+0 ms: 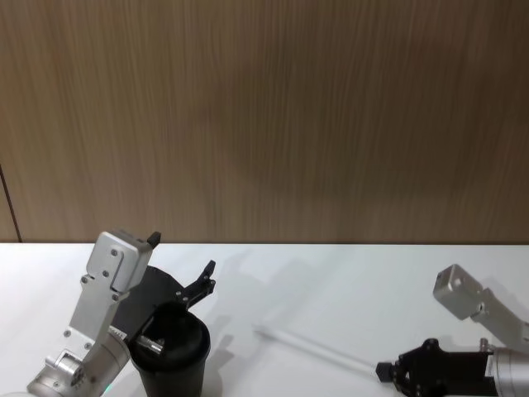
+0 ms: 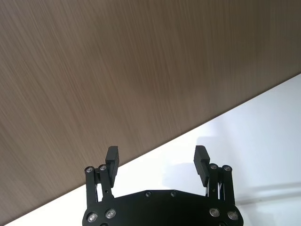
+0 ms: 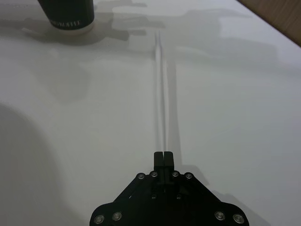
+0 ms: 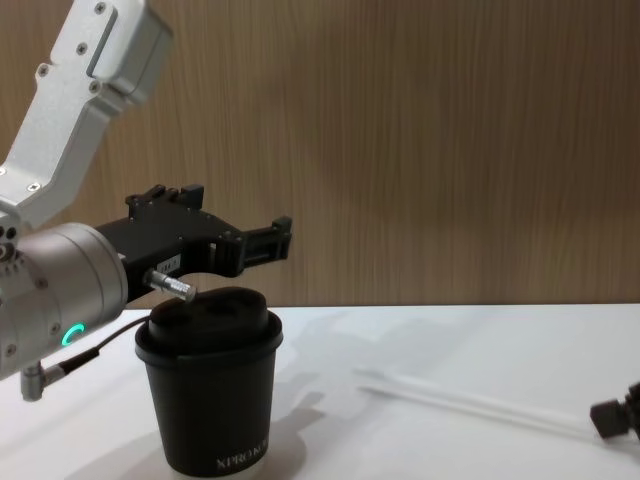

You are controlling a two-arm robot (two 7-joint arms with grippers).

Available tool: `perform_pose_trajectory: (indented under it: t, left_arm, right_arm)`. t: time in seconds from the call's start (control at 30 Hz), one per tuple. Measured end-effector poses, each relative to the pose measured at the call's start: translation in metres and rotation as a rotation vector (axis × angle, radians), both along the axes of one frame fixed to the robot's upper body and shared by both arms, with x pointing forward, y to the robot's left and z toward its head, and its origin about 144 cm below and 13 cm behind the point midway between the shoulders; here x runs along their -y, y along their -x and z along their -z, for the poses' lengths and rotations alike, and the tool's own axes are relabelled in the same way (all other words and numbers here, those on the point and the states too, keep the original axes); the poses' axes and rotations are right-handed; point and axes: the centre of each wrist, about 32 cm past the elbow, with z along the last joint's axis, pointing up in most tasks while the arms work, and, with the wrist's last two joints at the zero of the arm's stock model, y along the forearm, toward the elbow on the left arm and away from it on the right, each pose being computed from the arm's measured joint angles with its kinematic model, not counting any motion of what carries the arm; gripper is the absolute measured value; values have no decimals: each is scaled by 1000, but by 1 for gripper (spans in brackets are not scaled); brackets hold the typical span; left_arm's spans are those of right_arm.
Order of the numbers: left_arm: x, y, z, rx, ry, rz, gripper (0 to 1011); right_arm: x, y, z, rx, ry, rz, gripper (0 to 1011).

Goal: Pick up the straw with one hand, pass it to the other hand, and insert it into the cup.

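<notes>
Head view shows one straw (image 1: 314,349) lying on the white surface (image 1: 347,281). The straw is long, thin, straight and white. It lies to the right of the cup (image 1: 172,364), near it but not touching. One end points toward the cup. The other end is at the right hand (image 1: 382,371).

Two hands can be seen. The right hand is black and sits low by the surface, on the right. In the right wrist view its two fingers (image 3: 160,157) are squeezed tight together on the near end of the straw (image 3: 161,94). The rest of the straw runs away from this hand toward the cup (image 3: 70,14).

There is one cup. It is small and black, with a round black lid. In the chest view it has little white letters near its bottom (image 4: 240,458). It stands upright on the surface, on the left side.

The left hand (image 1: 182,255) is up in the air, just above and behind the cup. It is black and sits on a thick silver wrist with a green light. In the left wrist view its two fingers (image 2: 113,156) are spread wide apart and grip no thing.

A brown wooden wall (image 1: 264,116) stands behind the surface.
</notes>
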Motion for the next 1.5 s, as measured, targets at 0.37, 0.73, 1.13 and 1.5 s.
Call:
perform_pose_trajectory:
  t: [0.37, 0.73, 1.13, 1.5]
  left_arm:
    - [0, 0, 0, 0, 0, 0, 1003]
    - [0, 0, 0, 0, 0, 0, 1003]
    - [0, 0, 0, 0, 0, 0, 1002]
    - [0, 0, 0, 0, 0, 0, 1003]
  right_arm:
    - [-4, -1, -17, 109, -85, 74, 6]
    - [-10, 4, -29, 190, -229, 169, 6]
    - [-24, 19, -32, 212, -398, 262, 6]
    - [-40, 44, -29, 184, -569, 317, 6]
